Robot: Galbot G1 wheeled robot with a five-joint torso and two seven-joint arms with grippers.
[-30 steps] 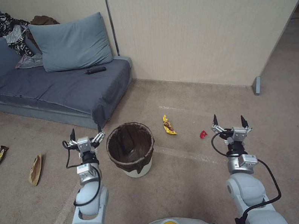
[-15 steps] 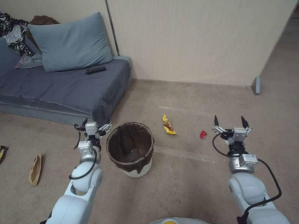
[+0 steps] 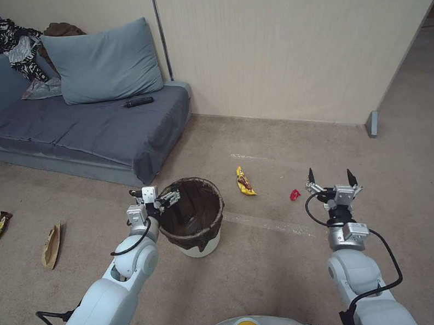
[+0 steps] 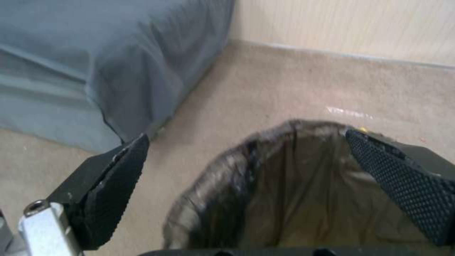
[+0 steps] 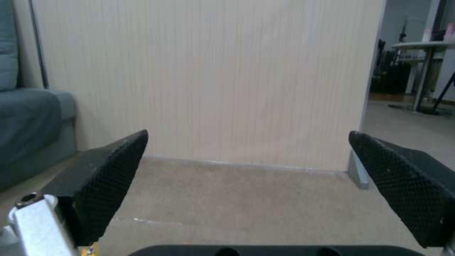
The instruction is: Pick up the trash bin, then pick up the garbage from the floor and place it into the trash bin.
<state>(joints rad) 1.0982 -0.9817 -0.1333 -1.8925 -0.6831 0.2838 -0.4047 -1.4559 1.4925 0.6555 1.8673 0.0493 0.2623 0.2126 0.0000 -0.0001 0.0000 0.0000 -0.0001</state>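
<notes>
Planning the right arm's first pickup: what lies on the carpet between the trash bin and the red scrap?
In the head view, a yellow snack wrapper lies between the trash bin and the red scrap, plus pale tape lines.

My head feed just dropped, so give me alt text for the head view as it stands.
The left gripper, open, sits at the left rim of the trash bin on the carpet. The right gripper hangs open to the right, near a red scrap; a yellow wrapper lies beyond the bin.

One trash bin (image 3: pixel 191 216), five litter pieces (image 3: pixel 244 181), two tools (image 3: pixel 166 197).
</notes>
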